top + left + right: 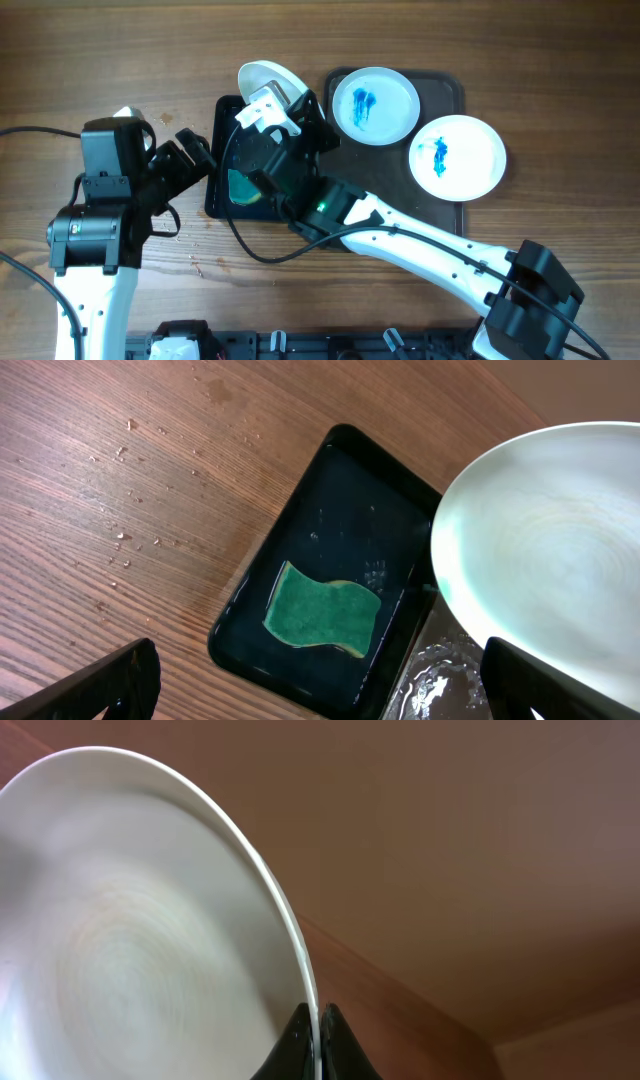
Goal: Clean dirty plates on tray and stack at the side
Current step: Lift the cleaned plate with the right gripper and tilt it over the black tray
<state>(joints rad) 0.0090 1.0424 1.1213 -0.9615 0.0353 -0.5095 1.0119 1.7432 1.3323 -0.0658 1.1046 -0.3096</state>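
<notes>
The right pincer [312, 1042] clamps the plate [130, 920] rim, apparently tilted.

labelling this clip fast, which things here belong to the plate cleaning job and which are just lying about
Part of the job:
held plate, pinched at the rim by the right gripper
blue-smeared plate
second smeared plate
brown tray
green sponge
black tray

Just lying about:
specks on the table
black cable
</notes>
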